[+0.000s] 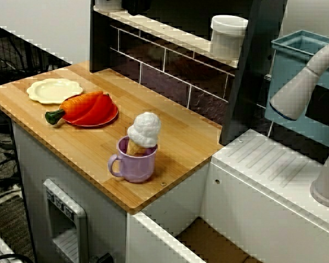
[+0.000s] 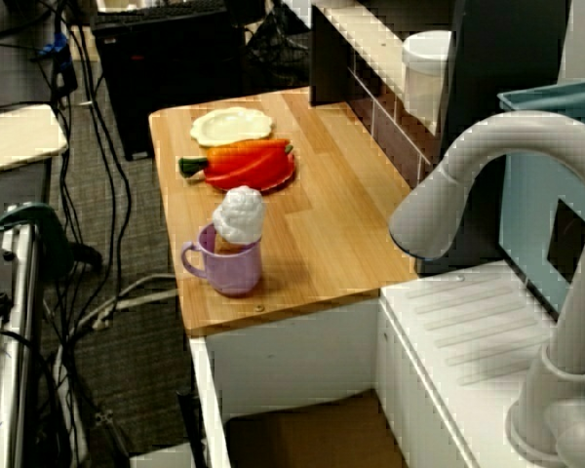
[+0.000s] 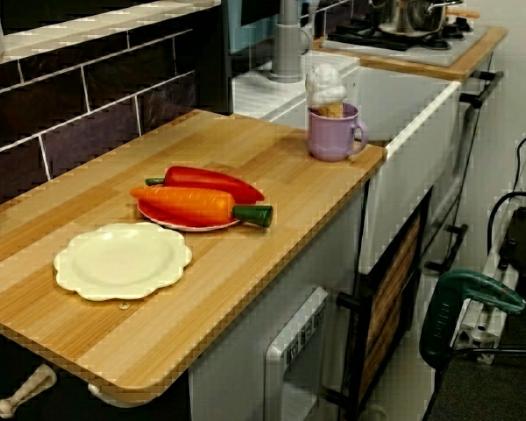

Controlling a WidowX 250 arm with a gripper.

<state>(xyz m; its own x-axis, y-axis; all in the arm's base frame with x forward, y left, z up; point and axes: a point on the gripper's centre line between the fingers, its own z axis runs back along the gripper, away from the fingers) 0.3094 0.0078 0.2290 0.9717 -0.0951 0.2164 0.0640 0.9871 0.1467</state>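
Only the tip of my gripper is in the pictures, at the top edge. I cannot tell if it is open or closed, or how far it is from the things.

A purple mug (image 1: 134, 163) stands near the front edge of the wooden counter (image 1: 178, 137), at the end nearest the grey tap (image 1: 301, 87). Its handle points to the front edge. A toy ice cream cone (image 1: 144, 130) stands in the mug, white top up.

Further along, a carrot (image 1: 77, 104) and a red pepper (image 1: 97, 111) lie side by side on a red plate (image 1: 111, 117). A pale yellow plate (image 1: 54, 90) sits just beside it.
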